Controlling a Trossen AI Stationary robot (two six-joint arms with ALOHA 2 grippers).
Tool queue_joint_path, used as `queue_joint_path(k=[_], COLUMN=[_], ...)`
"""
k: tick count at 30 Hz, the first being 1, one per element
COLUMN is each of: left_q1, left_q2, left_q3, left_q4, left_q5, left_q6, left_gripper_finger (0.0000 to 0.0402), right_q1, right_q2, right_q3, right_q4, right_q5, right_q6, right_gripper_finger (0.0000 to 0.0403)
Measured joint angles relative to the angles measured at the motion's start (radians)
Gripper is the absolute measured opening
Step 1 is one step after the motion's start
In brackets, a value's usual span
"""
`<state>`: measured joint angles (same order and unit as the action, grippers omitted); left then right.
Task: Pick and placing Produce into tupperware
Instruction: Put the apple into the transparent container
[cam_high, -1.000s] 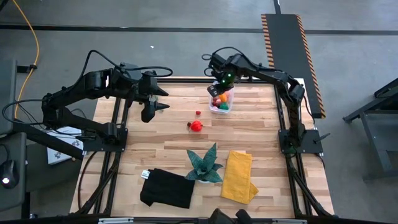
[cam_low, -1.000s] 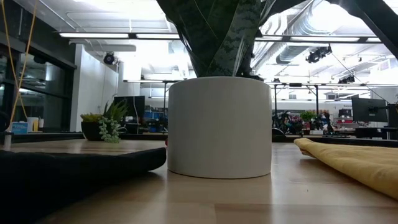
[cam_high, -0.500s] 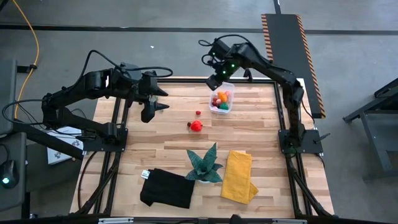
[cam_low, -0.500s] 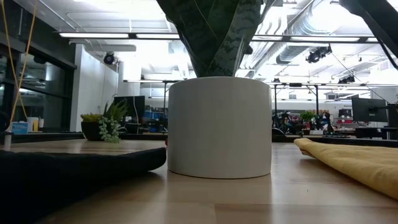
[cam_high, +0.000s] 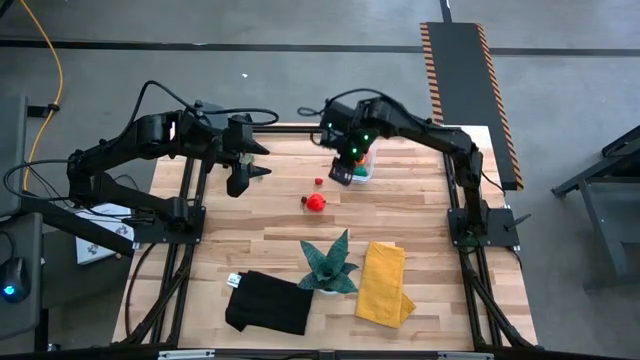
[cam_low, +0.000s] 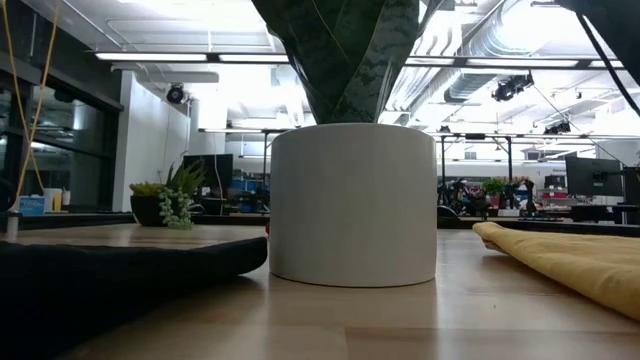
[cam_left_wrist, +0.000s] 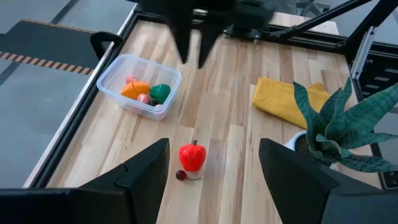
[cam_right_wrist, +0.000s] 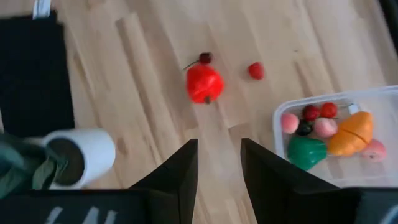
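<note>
Reaching for the next piece of produce looks like the step in hand: the right pincer (cam_high: 341, 176) hangs empty, fingers parted, just beside the clear tupperware (cam_high: 364, 172). A red toy pepper (cam_high: 315, 202), a small red berry (cam_high: 319, 182) and a dark cherry (cam_right_wrist: 204, 58) lie loose on the tabletop (cam_high: 420, 215) near the tub; the next move probably calls for lowering over one. The left pincer (cam_high: 262, 160) waits open, well apart from the tub.

Dark cherry beside red pepper (cam_high: 315, 201).
</note>
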<state>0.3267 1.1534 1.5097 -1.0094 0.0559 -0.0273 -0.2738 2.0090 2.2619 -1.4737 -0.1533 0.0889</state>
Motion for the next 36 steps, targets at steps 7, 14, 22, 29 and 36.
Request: queue_joint_path(k=[7,14,22,29,36], left_q1=[0.000,0.000,0.000,0.000,0.001], left_q2=[0.000,0.000,0.036,0.106,0.156], left_q3=[0.000,0.000,0.000,-0.001,-0.001], left_q4=[-0.015,-0.046,-0.109,-0.120,-0.138], left_q5=[-0.031,-0.035,-0.042,-0.037,-0.029], left_q6=[0.000,0.032,0.151,0.209,0.243], left_gripper_finger=[0.0239,0.0239,0.0239,0.0239,0.0239], right_q1=[0.084,0.110,0.130,0.150,0.155], right_q2=[-0.002,-0.002,-0.008,-0.009,-0.203], right_q3=[0.000,0.000,-0.002,-0.002,-0.227], right_q4=[-0.006,-0.027,-0.032,-0.053,0.007], right_q5=[0.048,0.123,0.145,0.185,0.294], right_q6=[-0.053,-0.072,-0.084,-0.066,0.008], right_gripper_finger=[0.0113,0.0113,0.0113,0.0113,0.0113])
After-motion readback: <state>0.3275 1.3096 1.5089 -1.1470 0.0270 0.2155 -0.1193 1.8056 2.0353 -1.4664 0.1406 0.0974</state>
